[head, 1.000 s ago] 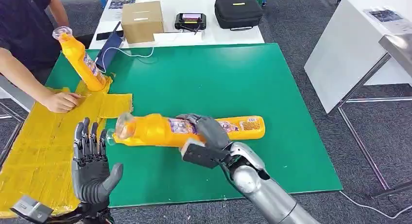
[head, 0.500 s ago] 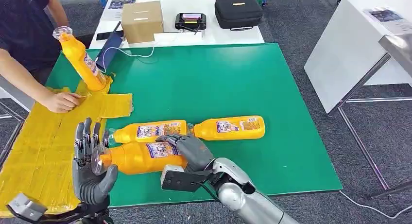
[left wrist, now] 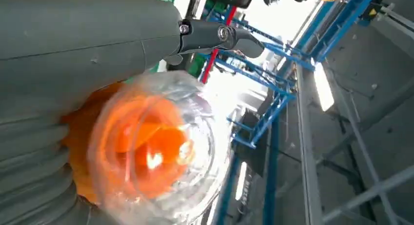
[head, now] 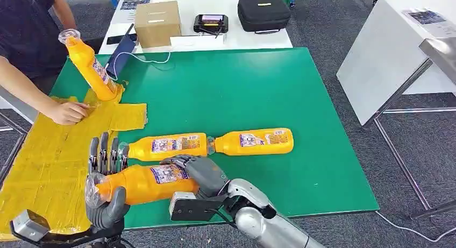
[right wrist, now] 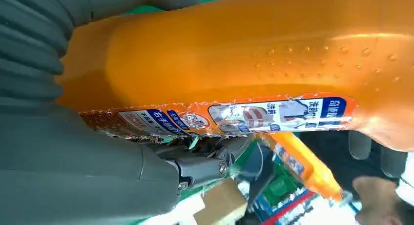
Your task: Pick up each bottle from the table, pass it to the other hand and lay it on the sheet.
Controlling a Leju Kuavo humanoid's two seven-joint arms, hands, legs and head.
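**Orange bottle held between both hands at the near edge**

In the head view the right hand (head: 196, 172) is wrapped around the body of the held bottle (head: 145, 183), which lies level over the near edge of the green table (head: 258, 92). Its clear cap end sits against the left hand (head: 105, 189), whose upright fingers stand behind the neck with the thumb curled in front; whether that hand truly grips it I cannot tell.

The left wrist view looks straight into the clear cap (left wrist: 156, 156), orange showing through. The right wrist view shows the bottle's label (right wrist: 234, 115) close up: blue and white print, not readable.

Two more bottles, the left one (head: 164, 146) and the right one (head: 255, 141), lie end to end on the table. A person's hand (head: 67, 112) presses the yellow sheet (head: 43, 162) beside an upright bottle (head: 88, 65).
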